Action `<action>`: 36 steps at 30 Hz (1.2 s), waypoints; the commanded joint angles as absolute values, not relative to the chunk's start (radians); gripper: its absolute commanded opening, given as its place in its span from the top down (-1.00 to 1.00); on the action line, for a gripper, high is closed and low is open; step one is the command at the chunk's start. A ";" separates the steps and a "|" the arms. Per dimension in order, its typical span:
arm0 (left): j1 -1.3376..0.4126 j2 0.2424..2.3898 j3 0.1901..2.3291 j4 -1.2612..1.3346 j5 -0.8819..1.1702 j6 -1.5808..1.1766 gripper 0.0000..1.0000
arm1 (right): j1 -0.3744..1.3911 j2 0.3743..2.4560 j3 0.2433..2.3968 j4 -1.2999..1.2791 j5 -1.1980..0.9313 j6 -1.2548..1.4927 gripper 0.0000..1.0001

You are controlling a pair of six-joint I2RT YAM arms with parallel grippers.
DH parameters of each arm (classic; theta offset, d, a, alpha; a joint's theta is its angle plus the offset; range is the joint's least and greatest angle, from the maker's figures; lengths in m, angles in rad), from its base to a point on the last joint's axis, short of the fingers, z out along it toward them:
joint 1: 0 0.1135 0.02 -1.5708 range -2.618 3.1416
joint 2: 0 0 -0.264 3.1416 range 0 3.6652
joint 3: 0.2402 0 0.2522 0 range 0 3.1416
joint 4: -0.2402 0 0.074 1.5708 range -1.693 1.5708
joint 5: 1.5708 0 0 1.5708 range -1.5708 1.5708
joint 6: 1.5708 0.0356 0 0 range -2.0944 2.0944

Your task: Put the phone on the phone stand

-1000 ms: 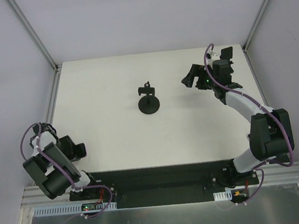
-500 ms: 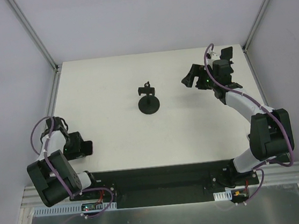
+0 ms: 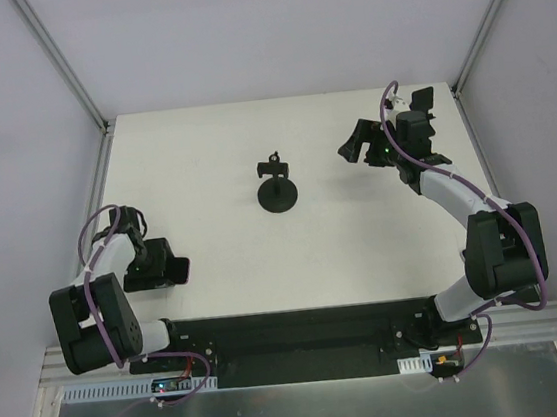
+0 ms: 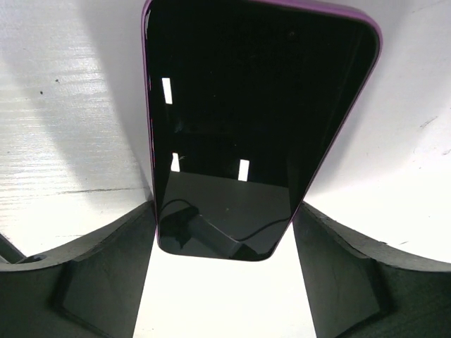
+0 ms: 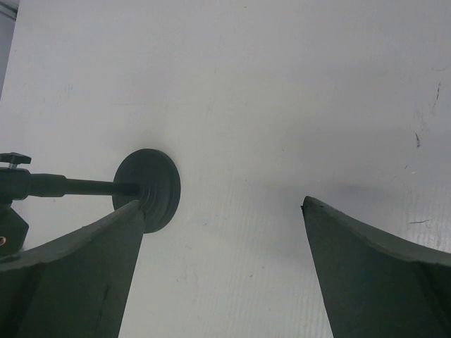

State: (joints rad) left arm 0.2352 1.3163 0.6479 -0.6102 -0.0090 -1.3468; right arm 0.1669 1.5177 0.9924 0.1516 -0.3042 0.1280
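The phone [image 4: 261,105] is a glossy black slab with a thin purple edge. In the left wrist view it fills the space between my left gripper's [image 4: 223,211] jaws, which press on its two long sides, and it casts a shadow on the white table below. From above, the left gripper [image 3: 170,269] sits at the table's near left. The phone stand [image 3: 278,193] is black, with a round base, a post and a small clamp head, and stands mid-table. My right gripper [image 3: 364,143] hovers open and empty to its right, and the stand's base [image 5: 148,189] shows beside its left finger.
The white table [image 3: 212,156] is walled by grey panels and aluminium posts at the back corners. A black base strip [image 3: 293,333] runs along the near edge between the two arm mounts.
My left arm has unfolded and carried the phone from the table's near-left edge to the right, further over the table. The right arm and the stand have not moved.
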 commanded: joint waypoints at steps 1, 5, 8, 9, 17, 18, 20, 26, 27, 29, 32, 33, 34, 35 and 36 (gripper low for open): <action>0.227 1.370 0.649 -0.609 -0.040 -1.370 -0.57 | 0.164 1.482 0.994 0.189 -0.314 0.129 -0.92; 0.235 1.411 0.678 -0.609 -0.064 -1.352 -0.74 | 0.163 1.482 0.992 0.190 -0.316 0.127 -0.92; 0.247 1.439 0.680 -0.609 -0.054 -1.350 -0.77 | 0.164 1.483 0.994 0.189 -0.316 0.127 -0.92; 0.256 1.446 0.680 -0.609 -0.049 -1.347 -0.77 | 0.164 1.483 0.994 0.190 -0.314 0.127 -0.92; 0.284 1.482 0.681 -0.637 -0.083 -1.333 -0.57 | 0.164 1.483 0.994 0.192 -0.318 0.132 -0.92; 0.284 1.488 0.681 -0.638 -0.090 -1.333 -0.51 | 0.164 1.483 0.994 0.192 -0.318 0.133 -0.92; 0.284 1.499 0.680 -0.638 -0.094 -1.338 -0.44 | 0.164 1.482 0.994 0.192 -0.316 0.132 -0.92; 0.276 1.529 0.677 -0.631 -0.117 -1.328 0.45 | 0.164 1.476 0.994 0.184 -0.307 0.129 -0.92; 0.276 1.526 0.675 -0.627 -0.115 -1.327 0.52 | 0.166 1.476 0.994 0.183 -0.307 0.130 -0.92; 0.275 1.508 0.676 -0.626 -0.117 -1.312 0.73 | 0.164 1.474 0.994 0.180 -0.307 0.130 -0.92; 0.273 1.456 0.666 -0.629 -0.126 -1.287 1.00 | 0.166 1.470 0.996 0.178 -0.305 0.132 -0.92; 0.273 1.422 0.663 -0.627 -0.126 -1.281 1.00 | 0.166 1.468 0.996 0.176 -0.304 0.130 -0.92; 0.273 1.404 0.658 -0.627 -0.126 -1.269 1.00 | 0.167 1.463 0.996 0.175 -0.298 0.129 -0.92; 0.273 1.387 0.654 -0.627 -0.127 -1.263 1.00 | 0.167 1.462 0.996 0.172 -0.295 0.127 -0.92; 0.273 1.352 0.650 -0.629 -0.126 -1.256 1.00 | 0.172 1.460 0.997 0.170 -0.291 0.124 -0.92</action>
